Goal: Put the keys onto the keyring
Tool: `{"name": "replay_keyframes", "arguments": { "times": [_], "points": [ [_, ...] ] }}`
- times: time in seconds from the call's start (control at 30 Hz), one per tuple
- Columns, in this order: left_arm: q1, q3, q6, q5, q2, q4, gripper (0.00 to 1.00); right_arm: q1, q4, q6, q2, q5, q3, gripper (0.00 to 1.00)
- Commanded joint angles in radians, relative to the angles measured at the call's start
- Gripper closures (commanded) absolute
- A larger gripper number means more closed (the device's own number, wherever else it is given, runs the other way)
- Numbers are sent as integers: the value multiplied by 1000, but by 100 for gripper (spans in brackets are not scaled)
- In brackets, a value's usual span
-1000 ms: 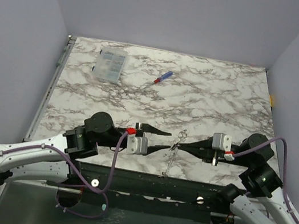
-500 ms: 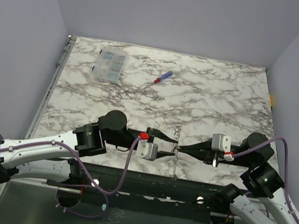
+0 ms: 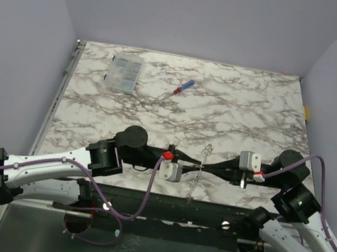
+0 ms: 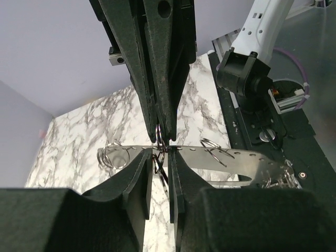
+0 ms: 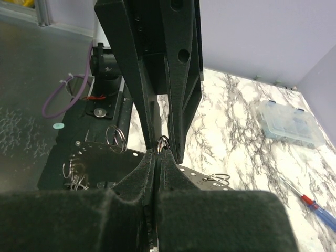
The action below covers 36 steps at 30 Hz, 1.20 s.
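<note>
Keyring (image 4: 247,165), the pale perforated strip w/ a few wire loops hung on it, runs crosswise right at both sets of fingertips; from above it dangles betw. the two. A small wire ring (image 5: 164,140) pokes out of your R gripper (image 5: 159,153), whose fingers are pressed tight on it. Your L gripper (image 4: 160,157) meets it nose to nose, fingers nearly together w/ a slim gap around thin wire by the strip. Can't tell if the L fingers actually grip anything.
</note>
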Motion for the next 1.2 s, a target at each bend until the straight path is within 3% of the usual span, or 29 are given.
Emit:
{"name": "replay_keyframes", "arguments": {
  "times": [0.0,0.37,0.47,0.53,0.87,1.17],
  "points": [
    [-14,-13,5,-50,3,29,78,4,33,2,-2,-9,20,99],
    [-23,-36,-44,-67,17,102,78,4,57,7,1,-5,17,100],
    [-24,-38,-57,-93,21,109,88,4,71,14,0,-9,11,99],
    [-26,-37,-64,-119,23,110,100,4,74,16,1,-15,10,99],
    [-26,-28,-132,-234,2,80,100,4,-45,-44,-6,19,45,99],
    [-26,-14,-84,-258,11,4,100,4,-189,-101,25,75,93,56]
  ]
}}
